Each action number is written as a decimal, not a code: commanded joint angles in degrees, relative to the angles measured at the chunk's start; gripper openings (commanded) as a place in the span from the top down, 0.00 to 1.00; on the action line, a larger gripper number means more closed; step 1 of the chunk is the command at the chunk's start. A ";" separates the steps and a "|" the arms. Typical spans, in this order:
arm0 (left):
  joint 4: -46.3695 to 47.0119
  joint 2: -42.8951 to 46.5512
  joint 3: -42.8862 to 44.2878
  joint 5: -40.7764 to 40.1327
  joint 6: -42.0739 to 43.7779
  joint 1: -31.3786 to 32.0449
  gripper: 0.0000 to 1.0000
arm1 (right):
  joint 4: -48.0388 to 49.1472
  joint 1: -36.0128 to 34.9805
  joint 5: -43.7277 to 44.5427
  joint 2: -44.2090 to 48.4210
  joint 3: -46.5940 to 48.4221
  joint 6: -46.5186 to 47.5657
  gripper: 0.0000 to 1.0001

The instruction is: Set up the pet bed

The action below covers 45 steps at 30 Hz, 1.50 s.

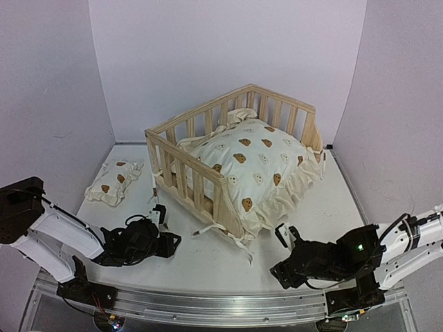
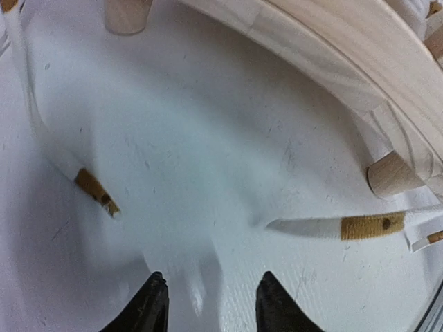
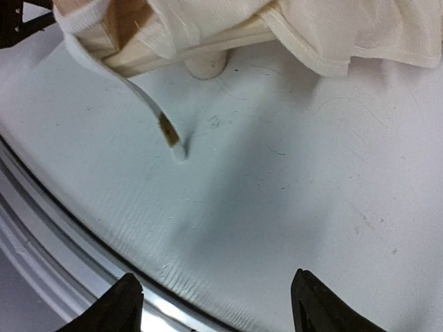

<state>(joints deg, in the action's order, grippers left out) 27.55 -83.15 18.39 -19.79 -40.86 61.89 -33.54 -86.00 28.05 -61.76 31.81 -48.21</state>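
Left gripper (image 2: 211,285) and right gripper (image 3: 214,294) are hovering spread and empty, below the bed (image 1: 181,160) at centre frame; the pillow (image 1: 114,181) is lying at left. I'm worrying about the loose ties (image 2: 363,226) catching a gripper and dragging the cushion (image 1: 256,159) askew.

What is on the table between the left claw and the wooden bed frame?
Cream ties with brown tips lie on the white table between the left gripper and the frame; the left wrist view shows it.

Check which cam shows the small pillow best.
Top external: the small pillow lies whole on the table, left of the wooden frame. Neither wrist view catches it; both look at the frame's base and ties.
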 commanded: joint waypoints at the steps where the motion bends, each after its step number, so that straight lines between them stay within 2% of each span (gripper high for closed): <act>1: -2.88 4.78 -0.95 -1.22 -0.74 1.71 0.53 | -7.73 9.68 -10.57 0.32 11.57 9.92 0.23; 5: -4.10 11.72 -1.68 0.93 0.51 4.11 0.50 | -7.86 23.73 -18.73 1.69 14.35 17.30 0.24; 7: -5.51 15.99 -1.98 3.19 1.13 4.20 0.48 | -6.39 30.18 -28.26 -0.03 14.19 19.54 0.25; 10: -8.81 22.22 -2.05 4.65 1.02 4.20 0.47 | 0.98 34.59 -35.16 -1.49 11.49 13.50 0.30; 12: -10.96 26.08 -1.84 4.81 1.01 4.18 0.46 | 6.67 36.96 -37.28 -1.60 8.60 7.41 0.44; 14: -13.08 29.32 -1.62 4.56 1.06 4.16 0.46 | 13.79 38.02 -39.52 -2.33 5.66 2.31 0.47; 18: -14.91 30.81 -0.99 5.19 1.57 4.17 0.46 | 22.40 38.31 -40.39 -6.07 4.25 0.73 0.45; 20: -15.30 30.62 -0.84 5.90 1.57 4.18 0.46 | 23.09 38.30 -38.82 -8.00 5.38 1.91 0.39; 22: -15.45 30.55 -0.75 6.35 1.78 4.14 0.46 | 23.62 38.68 -37.01 -9.80 5.79 2.06 0.37; 25: -16.19 31.45 -0.36 6.09 2.28 4.12 0.46 | 24.12 39.46 -35.42 -12.95 6.81 1.30 0.41; 27: -17.64 32.64 0.48 5.37 2.84 4.16 0.45 | 25.05 39.42 -32.63 -13.10 6.13 -0.12 0.49; 35: -26.15 37.01 3.82 2.05 4.68 4.12 0.44 | 26.78 39.49 -30.67 -11.72 6.05 2.45 0.51; 37: -27.09 37.85 4.06 1.10 4.88 4.12 0.43 | 26.73 39.61 -31.91 -13.26 6.43 3.03 0.63; 39: -27.20 38.29 4.33 0.61 5.15 4.12 0.42 | 26.47 39.60 -33.98 -14.06 6.71 3.07 0.86; 41: -28.30 38.33 4.67 0.21 5.33 4.12 0.42 | 26.07 39.63 -35.66 -13.25 5.96 2.67 1.00; 45: -29.00 37.76 5.20 -0.41 5.86 4.12 0.41 | 20.48 39.63 -38.80 -10.11 5.97 4.04 1.00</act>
<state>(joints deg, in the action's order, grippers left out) -0.32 -45.50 19.92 -18.20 -36.56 65.98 -10.02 -46.57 -7.18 -75.31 36.34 -45.87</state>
